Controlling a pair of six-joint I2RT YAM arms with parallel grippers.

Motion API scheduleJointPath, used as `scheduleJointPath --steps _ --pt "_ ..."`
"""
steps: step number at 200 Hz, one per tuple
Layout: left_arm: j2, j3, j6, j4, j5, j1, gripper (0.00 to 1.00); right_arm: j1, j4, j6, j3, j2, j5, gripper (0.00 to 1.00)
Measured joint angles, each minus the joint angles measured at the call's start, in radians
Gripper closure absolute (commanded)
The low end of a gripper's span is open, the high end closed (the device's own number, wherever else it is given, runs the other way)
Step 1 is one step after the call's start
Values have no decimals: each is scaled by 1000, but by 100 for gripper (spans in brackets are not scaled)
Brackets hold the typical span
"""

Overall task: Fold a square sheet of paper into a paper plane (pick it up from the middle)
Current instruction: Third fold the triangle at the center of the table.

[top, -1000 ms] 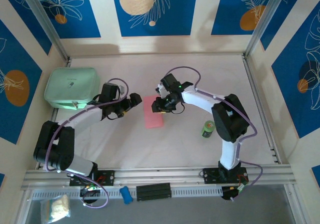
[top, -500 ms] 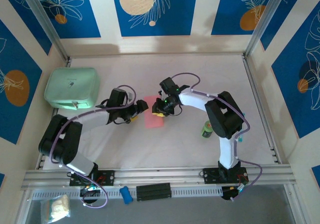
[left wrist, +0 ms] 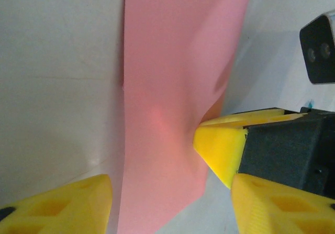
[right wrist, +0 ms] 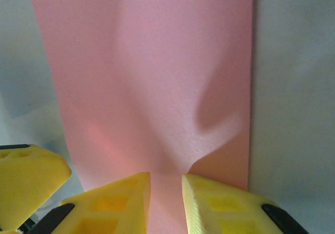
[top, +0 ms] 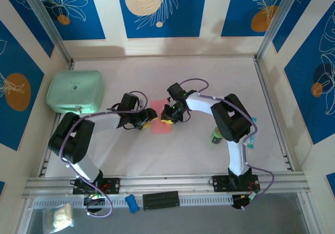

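The square sheet of paper (top: 162, 124) lies pink on the table as an upright rectangle, with no pointed shape. My right gripper (top: 167, 120) has come in from the sheet's right edge. In the right wrist view its yellow fingers stand a little apart over the sheet (right wrist: 152, 77), and the paper lies flat beside them. My left gripper (top: 148, 120) is at the sheet's left edge. In the left wrist view that gripper (left wrist: 171, 188) stands open astride the sheet (left wrist: 172, 87), with the right gripper's finger (left wrist: 220, 145) opposite.
A mint-green case (top: 75, 91) sits at the back left, close behind the left arm. A small green can (top: 218, 135) stands left of the right arm's elbow. A metal rail (top: 167, 182) runs along the near edge.
Both grippers have moved in onto the sheet from either side. The left jaws have narrowed from wide open. The right jaws have closed further over the paper, which still lies flat.
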State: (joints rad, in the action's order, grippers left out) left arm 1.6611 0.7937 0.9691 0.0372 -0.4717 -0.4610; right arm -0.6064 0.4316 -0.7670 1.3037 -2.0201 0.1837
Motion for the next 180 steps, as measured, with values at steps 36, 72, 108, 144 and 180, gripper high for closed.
scheduleJointPath --steps 36,72,108,144,180 --pt "24 13 -1 -11 -3 0 49 3 -3 0 -4 0 3 76" --pt "31 24 -10 -31 -3 0 50 5 -4 0 -5 0 5 76" --pt "52 48 -25 -30 -16 0 51 6 -5 0 -5 0 8 76" --pt "63 87 -63 -42 -31 0 53 10 -9 0 -9 0 18 76" --pt "63 100 -93 -49 -38 0 53 17 -13 0 -10 0 24 76"
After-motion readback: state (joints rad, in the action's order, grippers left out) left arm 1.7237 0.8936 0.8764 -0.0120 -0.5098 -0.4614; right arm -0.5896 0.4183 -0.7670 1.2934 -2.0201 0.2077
